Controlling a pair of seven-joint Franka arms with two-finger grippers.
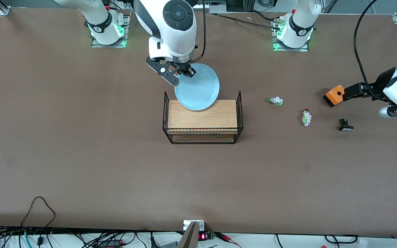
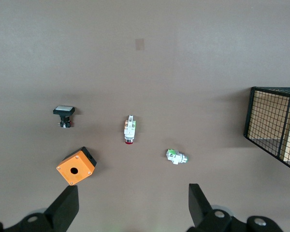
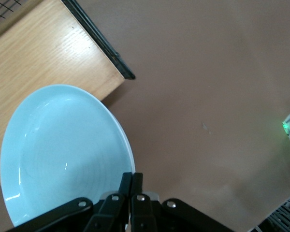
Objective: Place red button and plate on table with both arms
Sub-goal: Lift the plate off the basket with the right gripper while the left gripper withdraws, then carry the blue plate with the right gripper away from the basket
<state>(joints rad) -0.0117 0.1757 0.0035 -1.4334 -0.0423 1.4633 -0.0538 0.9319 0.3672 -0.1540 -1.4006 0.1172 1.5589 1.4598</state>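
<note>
The round pale-blue plate [image 1: 198, 88] [image 3: 63, 150] lies partly over the wood top of the wire rack [image 1: 202, 119] and overhangs its edge toward the arms' bases. My right gripper [image 1: 186, 71] [image 3: 134, 176] is shut on the plate's rim. I cannot tell whether the plate rests on the wood. The red button [image 1: 306, 117] [image 2: 129, 130] lies on the brown table [image 1: 81, 155] toward the left arm's end. My left gripper [image 2: 133, 193] hangs open and empty above the table near the buttons.
A green-capped button [image 1: 276, 101] [image 2: 176, 156] lies between the rack and the red button. A black-and-white button [image 1: 345, 125] [image 2: 64, 116] and an orange box [image 1: 334, 95] [image 2: 76, 166] lie closer to the left arm's end. Cables run along the table's near edge.
</note>
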